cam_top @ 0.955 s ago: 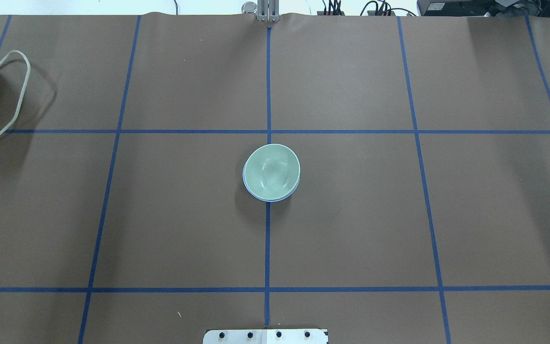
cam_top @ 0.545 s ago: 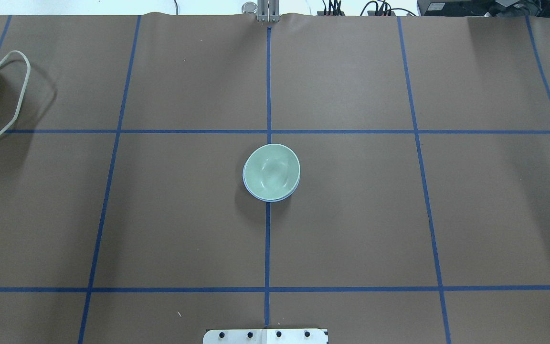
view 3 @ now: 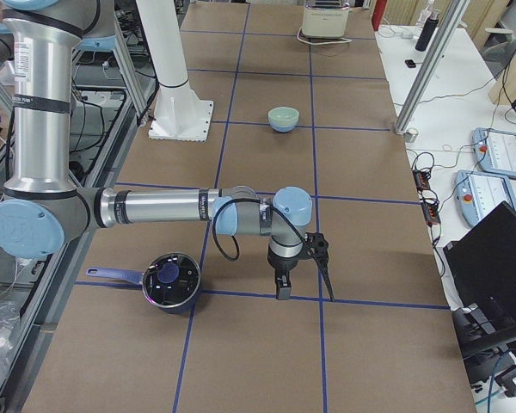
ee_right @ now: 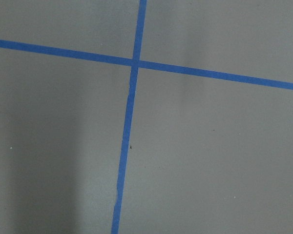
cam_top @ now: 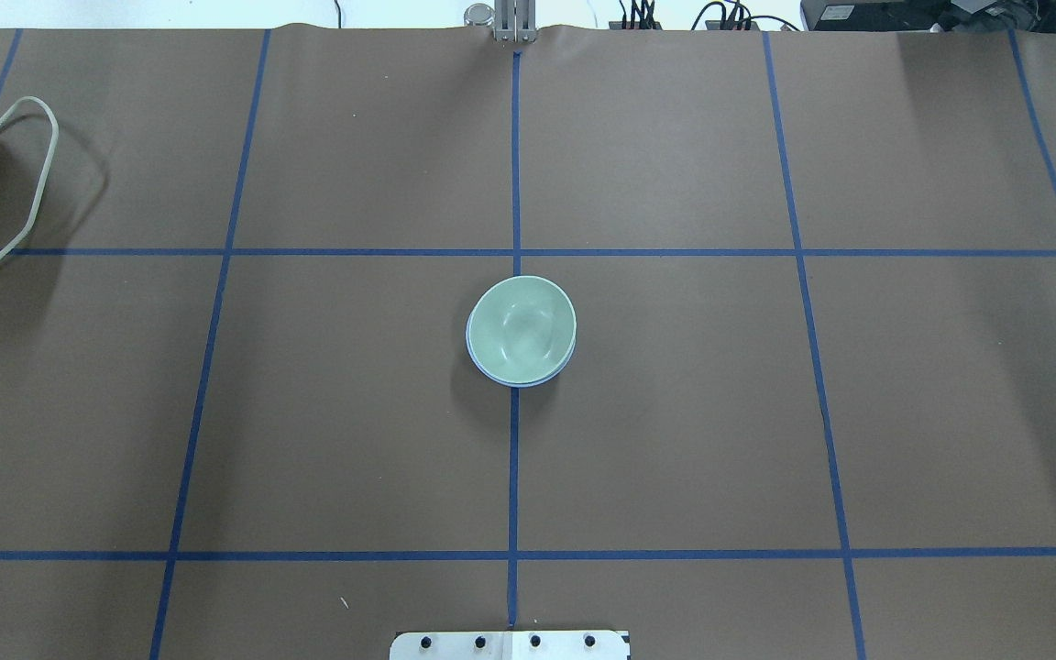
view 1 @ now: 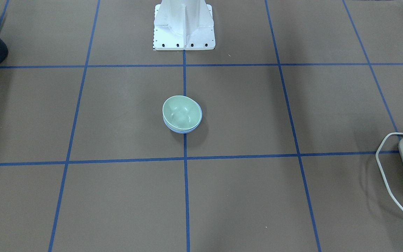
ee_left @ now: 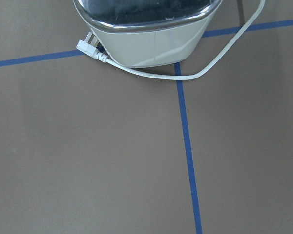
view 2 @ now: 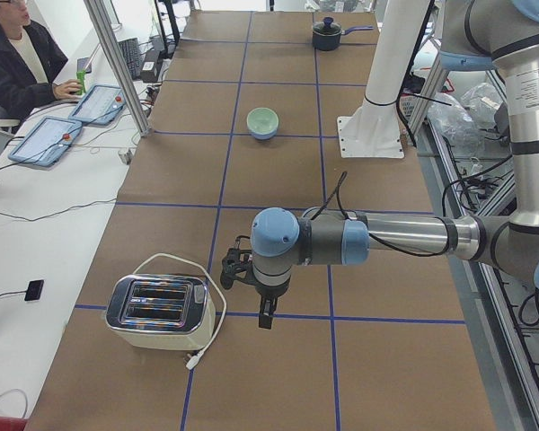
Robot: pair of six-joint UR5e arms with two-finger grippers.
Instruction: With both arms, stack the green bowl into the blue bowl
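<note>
at my far left the toaster point(view 2: 157, 310) sits on the brown table point(cam_top: 675, 440), its white cord point(ee_left: 195, 73) looped on the paper beside it. my left gripper point(view 2: 266, 314) hangs just beside the toaster, pointing down over a blue tape line point(ee_left: 188, 146). only the side camera catches it, so i cannot tell whether its fingers are spread or closed. my left wrist camera looks down on the toaster's lower edge and its plug point(ee_left: 85, 47). in the middle of the table, on the centre tape line, the green bowl point(cam_top: 521, 325) sits upright, nested inside the blue bowl point(view 1: 183, 131), of which only a thin rim and a sliver of side show. the stacked pair is well apart from both my grippers. to my right, my right gripper point(view 3: 281, 288) hangs low near a tape crossing, close to the dark pot point(view 3: 170, 280). it too is seen only from the side, but it stands wide open.
</note>
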